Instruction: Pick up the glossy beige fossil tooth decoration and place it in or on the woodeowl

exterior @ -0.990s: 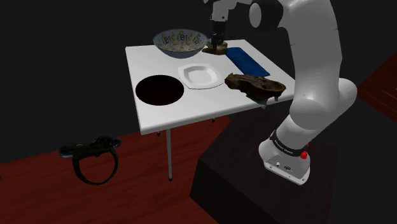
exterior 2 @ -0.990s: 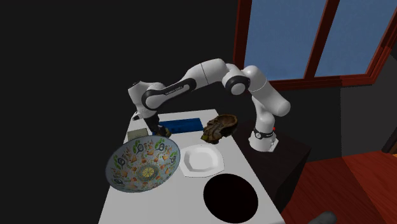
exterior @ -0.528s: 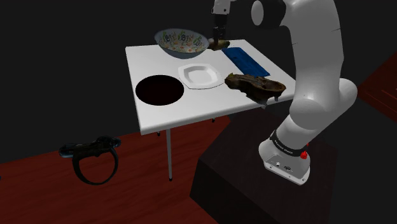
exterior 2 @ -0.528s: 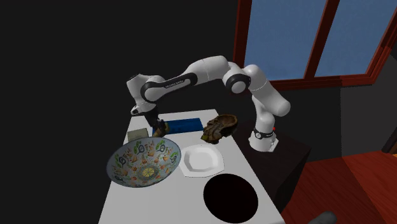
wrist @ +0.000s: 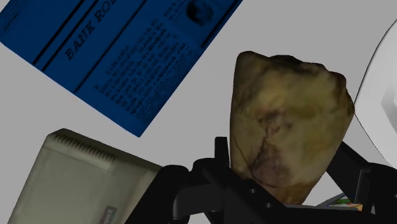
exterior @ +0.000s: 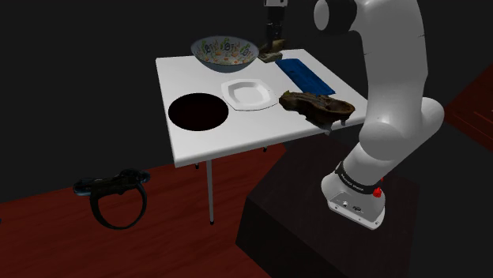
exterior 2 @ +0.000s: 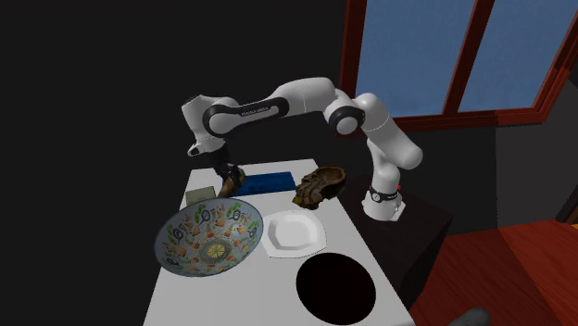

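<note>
Black backdrop, white desk (exterior: 237,134) | end effector (exterior: 272,50) clamped on tooth (wrist: 286,127) | lifted clear of desk since 1 s back, above gap between patterned bowl (exterior: 225,54) and blue booklet (exterior: 306,73) | pick looks done; carry to brown wood bowl (exterior: 318,107) next
</note>
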Controlling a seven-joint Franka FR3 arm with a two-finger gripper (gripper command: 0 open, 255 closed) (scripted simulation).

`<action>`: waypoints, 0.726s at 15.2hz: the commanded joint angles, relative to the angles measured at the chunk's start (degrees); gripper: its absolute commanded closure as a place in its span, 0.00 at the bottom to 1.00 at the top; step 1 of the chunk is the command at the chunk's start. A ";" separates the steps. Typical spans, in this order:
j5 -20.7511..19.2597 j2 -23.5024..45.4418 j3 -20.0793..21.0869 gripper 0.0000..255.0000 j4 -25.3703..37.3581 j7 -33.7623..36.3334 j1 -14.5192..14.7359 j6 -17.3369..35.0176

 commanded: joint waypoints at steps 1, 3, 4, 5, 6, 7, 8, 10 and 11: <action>0.00 0.04 0.02 1.00 1.61 0.17 -0.23 -1.55; 0.02 0.18 0.04 1.00 3.44 0.36 -0.54 -3.19; 0.04 0.29 0.06 1.00 4.43 0.45 -0.72 -4.04; 0.07 0.43 0.08 1.00 5.48 0.56 -0.91 -4.91; 0.11 0.61 0.11 1.00 6.58 0.66 -1.11 -5.81; 0.15 0.83 0.15 1.00 7.76 0.77 -1.33 -6.73; 0.21 1.08 0.19 1.00 9.02 0.89 -1.58 -7.70; 0.37 1.76 0.31 1.00 11.82 1.16 -2.14 -9.74; 0.48 2.19 0.39 1.00 13.40 1.31 -2.47 -10.84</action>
